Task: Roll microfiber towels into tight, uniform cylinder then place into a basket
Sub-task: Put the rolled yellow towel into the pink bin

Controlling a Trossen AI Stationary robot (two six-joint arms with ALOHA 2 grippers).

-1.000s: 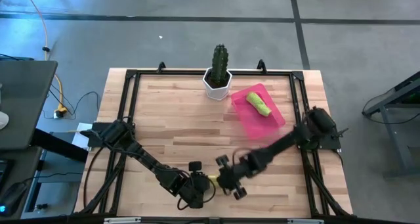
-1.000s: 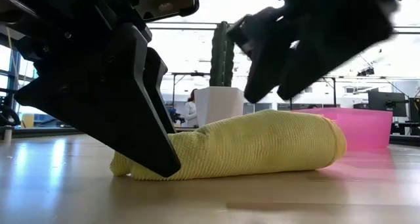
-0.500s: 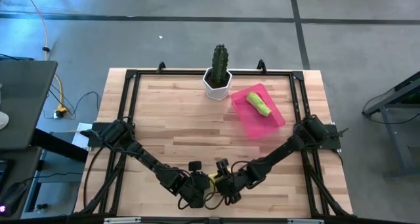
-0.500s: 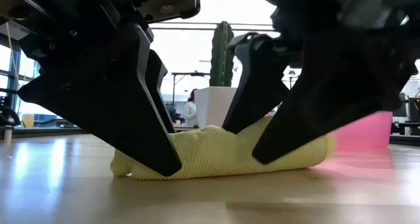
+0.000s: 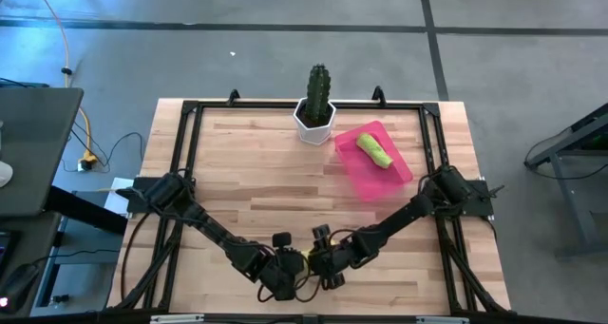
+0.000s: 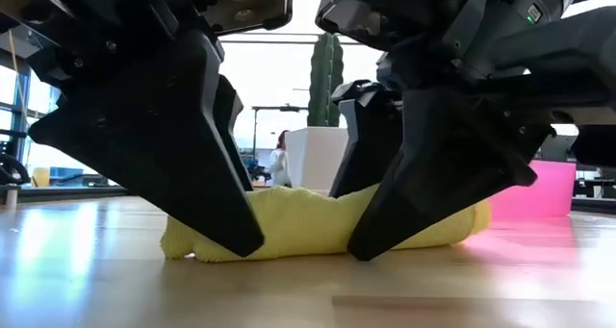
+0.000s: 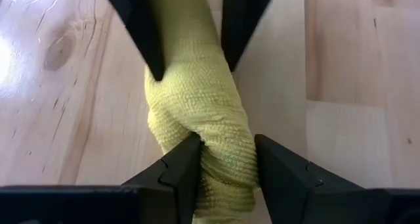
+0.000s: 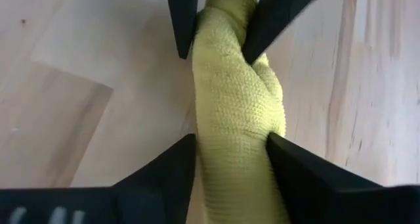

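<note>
A bright yellow towel (image 6: 298, 227), rolled into a short cylinder, lies on the wooden table near the middle of its near edge (image 5: 306, 260). My left gripper (image 5: 285, 276) is shut on the roll's left end, and my right gripper (image 5: 325, 267) is closing on its middle. In the low view both grippers' near fingers stand in front of the roll and hide parts of it. A rolled lime green towel (image 5: 374, 151) lies in the pink basket (image 5: 394, 177) at the far right. My left gripper pinches the roll's left end (image 7: 223, 161) between its two fingers (image 7: 187, 161), which lie across the roll and slant down from the table's left. The cloth is dented in at the pinch. The roll lies on the table. My right gripper has the roll near its middle between its two fingers (image 8: 279, 161), both against the cloth. They slant down from the table's right and lie across the roll. The near fingertip (image 6: 364, 249) reaches the table, and the roll lies on the wood.
A white hexagonal pot with a cactus (image 5: 314, 118) stands at the middle of the far edge, left of the basket. A black frame (image 5: 185, 153) runs around the tabletop. Bare wood lies between the roll and the pot.
My right gripper has come down and toward the table's left from above the roll's right end. Its fingers now stand on either side of the roll's middle, at the table. The yellow roll has stayed in place, its right end squeezed narrower.
</note>
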